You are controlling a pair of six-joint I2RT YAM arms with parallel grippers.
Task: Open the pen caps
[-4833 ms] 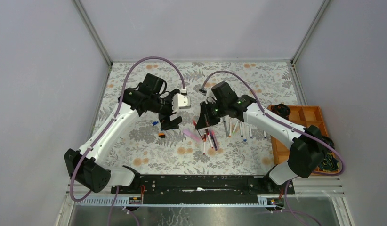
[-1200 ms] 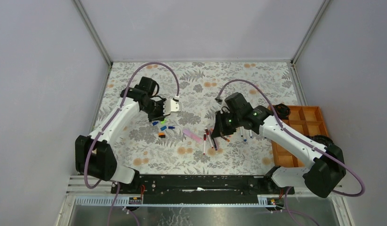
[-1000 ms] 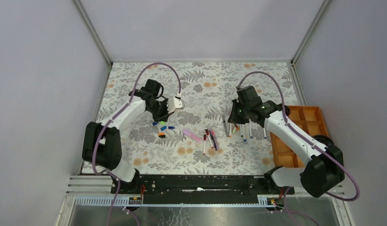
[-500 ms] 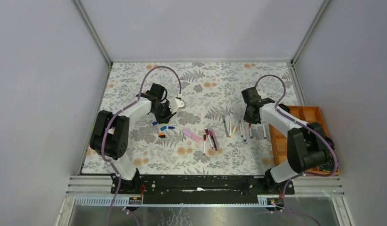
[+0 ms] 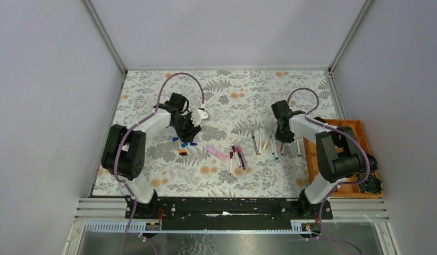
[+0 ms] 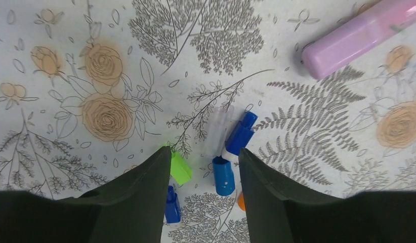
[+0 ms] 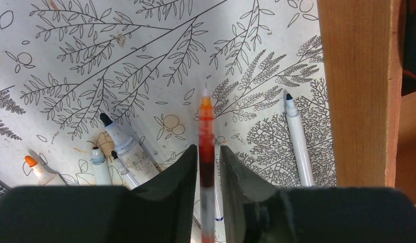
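Toward the left edge of the bench (image 5: 227, 90), hovering with left jaws spread and empty over loose blue and green pen caps (image 6: 223, 175) lying on it; near its right edge beside the wooden tray (image 7: 355, 91), straddling an orange pen (image 7: 206, 147) with right jaws barely parted, grip unclear.

The pen caps (image 6: 223, 177), blue and green, are smooth moulded plastic with a light gloss. A lilac marker (image 6: 358, 38) shows a satin plastic barrel. The fingers (image 6: 130, 202) of the left gripper (image 6: 205, 151) are matt black plastic. The table cover (image 5: 232, 90), printed with ferns and roses, looks flat and matt; whether it is cloth or paper cannot be told. The tray (image 7: 355, 91) is bare, grained wood. The orange-red pen (image 7: 206, 147) is translucent plastic, the white pen (image 7: 299, 147) opaque and smooth. The frame rails (image 5: 104, 37) are dull metal.
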